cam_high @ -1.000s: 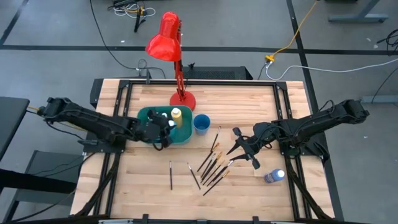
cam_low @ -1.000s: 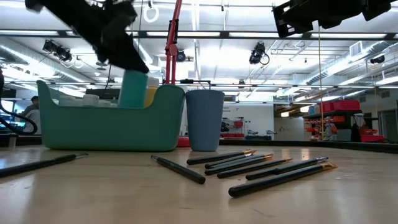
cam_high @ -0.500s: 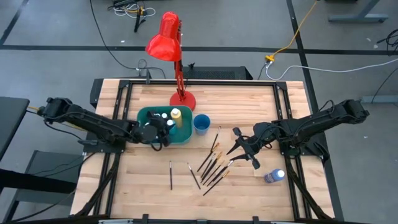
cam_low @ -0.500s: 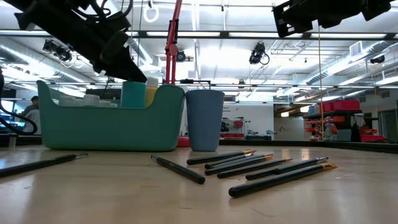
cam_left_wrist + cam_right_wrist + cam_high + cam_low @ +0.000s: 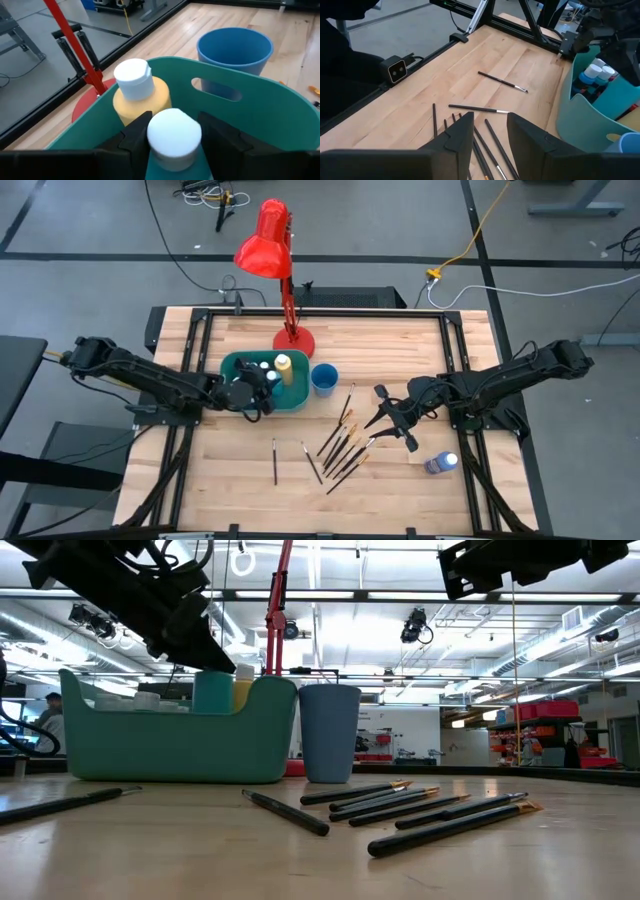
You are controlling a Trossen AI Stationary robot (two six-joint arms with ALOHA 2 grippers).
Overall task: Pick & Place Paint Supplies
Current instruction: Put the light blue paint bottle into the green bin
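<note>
The left gripper [image 5: 172, 131] sat over the teal bin [image 5: 262, 385], its fingers now spread off the white-capped teal bottle [image 5: 173, 137] between them, which had dropped from its raised position a second ago to stand in the bin just beside the yellow bottle [image 5: 138, 95]; I judged this a release, one more supply delivered. Ahead of that gripper the bin wall and blue cup [image 5: 235, 50] crowded close, so up looked the clear exit. The right gripper [image 5: 392, 420] hovered empty, fingers part open, over the loose brushes [image 5: 343, 446], with a blue bottle [image 5: 441, 463] lying behind it near the table edge.
</note>
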